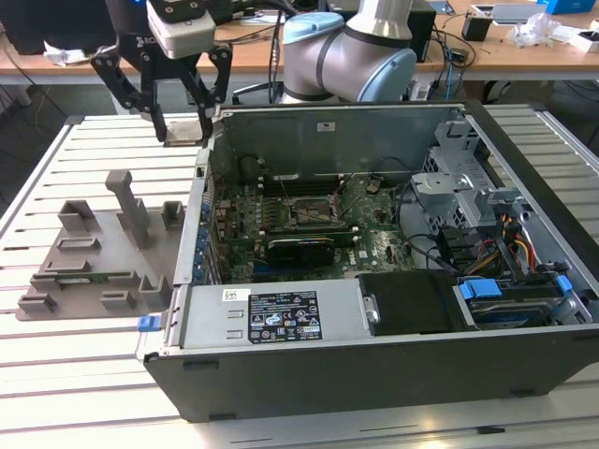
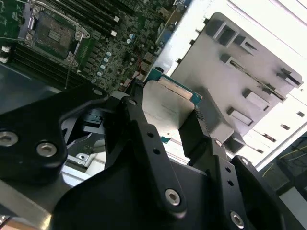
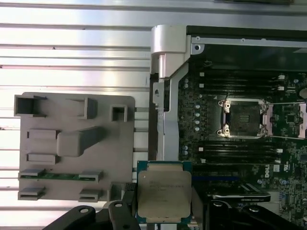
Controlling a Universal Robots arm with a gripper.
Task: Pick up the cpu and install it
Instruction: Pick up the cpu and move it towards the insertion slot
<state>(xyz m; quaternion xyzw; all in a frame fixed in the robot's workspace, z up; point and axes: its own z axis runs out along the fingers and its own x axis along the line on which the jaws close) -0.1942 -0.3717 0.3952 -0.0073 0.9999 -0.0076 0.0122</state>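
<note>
Ribbed aluminium slats are making up the tabletop [image 1: 75,374], which is carrying an open computer case [image 1: 374,369] and, toward the exterior view's left, a grey plastic tray [image 1: 84,271] of raised blocks. Wooden desks [image 1: 487,58] strewn with cables are running along the back of the room, behind the robot arm [image 1: 351,51].

In the upper left of the exterior view the claw [image 1: 183,122] is hanging above the tabletop, just beyond the case's far corner and well above the tray. Both wrist views are making the grip plain: its black fingers are narrowed onto two opposite edges of the cpu [image 3: 164,194], holding it flat in the air, silvery lid up and green rim showing.

The first wrist view is also looking down on the motherboard's socket [image 3: 243,118], its dark centre lying uncovered inside the metal frame, well apart from the cpu. That view is catching a thin green strip [image 3: 57,176] lying in one of the tray's slots.
</note>
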